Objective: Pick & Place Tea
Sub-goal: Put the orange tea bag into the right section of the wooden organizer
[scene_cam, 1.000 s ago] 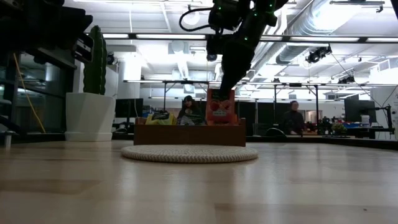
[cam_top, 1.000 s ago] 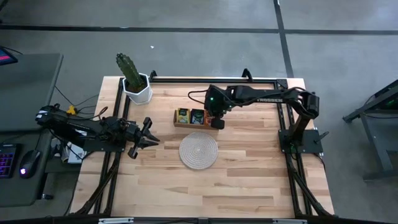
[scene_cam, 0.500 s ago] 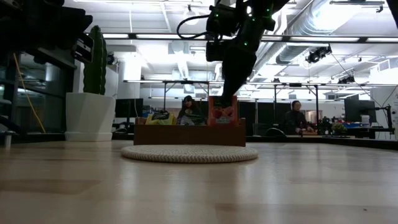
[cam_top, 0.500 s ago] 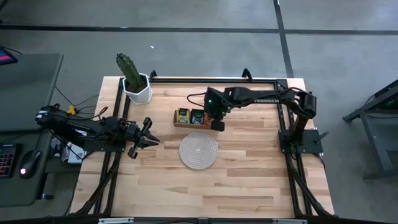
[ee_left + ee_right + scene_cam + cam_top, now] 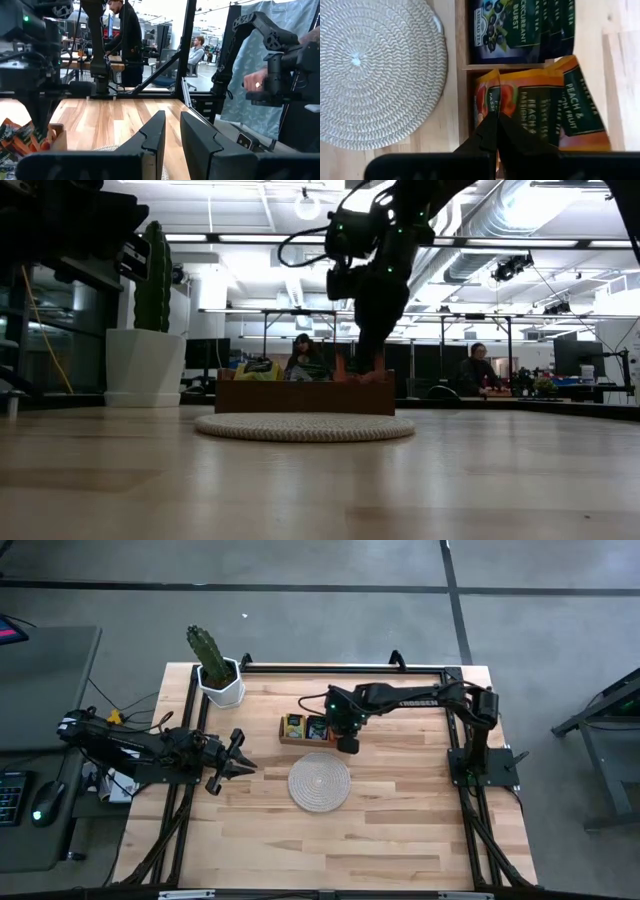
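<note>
The brown wooden tray (image 5: 308, 730) stands behind the round woven mat (image 5: 320, 782). It holds yellow-green, dark blue (image 5: 520, 30) and orange-red tea sachets (image 5: 545, 110), each colour in its own compartment. My right gripper (image 5: 495, 125) points steeply down over the tray's right end compartment, shut on an orange-red sachet. In the low view only that sachet's top (image 5: 345, 370) shows above the tray wall (image 5: 305, 396). My left gripper (image 5: 172, 142) waits near the table's left edge, level, its fingers slightly apart with nothing between them. My right gripper pinches an orange-red sachet by its upper edge (image 5: 489, 100) between its two shut fingers. The fingers come from above, slanting steeply down. The sachet stands upright below them, its lower part down in the tray's right end compartment among the other orange-red sachets.
A cactus in a white pot (image 5: 218, 678) stands at the table's far left corner. A black frame (image 5: 440, 670) runs along the far and side edges. People sit and stand in the room behind the table. Bare wood lies in front of the mat.
My right gripper has gone down toward the tray, staying shut on the orange-red sachet. The sachet stood upright mostly above the tray wall; now it has sunk into the right end compartment with only its top showing.
</note>
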You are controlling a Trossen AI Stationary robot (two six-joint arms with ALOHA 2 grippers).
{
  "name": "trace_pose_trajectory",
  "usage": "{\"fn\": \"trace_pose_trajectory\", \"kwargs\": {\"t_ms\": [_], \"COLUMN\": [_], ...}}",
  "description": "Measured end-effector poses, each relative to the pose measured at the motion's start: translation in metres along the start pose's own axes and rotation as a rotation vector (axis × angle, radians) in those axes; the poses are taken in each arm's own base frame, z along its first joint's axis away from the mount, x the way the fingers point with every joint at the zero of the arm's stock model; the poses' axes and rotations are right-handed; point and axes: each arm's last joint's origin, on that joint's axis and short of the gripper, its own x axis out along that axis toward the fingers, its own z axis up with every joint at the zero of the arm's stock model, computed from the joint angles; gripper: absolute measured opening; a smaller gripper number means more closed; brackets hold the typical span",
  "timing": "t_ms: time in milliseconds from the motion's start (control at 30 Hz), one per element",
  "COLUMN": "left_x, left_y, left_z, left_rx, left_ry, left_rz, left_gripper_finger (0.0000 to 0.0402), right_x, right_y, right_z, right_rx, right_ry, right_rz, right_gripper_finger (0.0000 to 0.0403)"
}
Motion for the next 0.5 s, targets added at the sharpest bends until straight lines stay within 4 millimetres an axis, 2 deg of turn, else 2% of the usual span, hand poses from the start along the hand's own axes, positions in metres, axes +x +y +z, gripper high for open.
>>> {"fn": "trace_pose_trajectory", "kwargs": {"t_ms": [367,500], "left_x": [0.0,0.0], "left_y": [-0.0001,0.0], "left_z": [-0.0003,-0.001], "left_rx": [0.0,-0.001], "left_ry": [0.004,0.011], "left_rz": [-0.003,-0.003], "left_gripper_finger": [0.0058,0.0058], "right_x": [0.0063,0.0062], "right_y": [-0.0007,-0.0032], "right_z": [-0.0006,-0.0009], "right_rx": [0.017,0.017], "right_ry": [0.017,0.027], "right_rz": [-0.006,-0.096], "right_gripper_finger": [0.0001,0.0001]}}
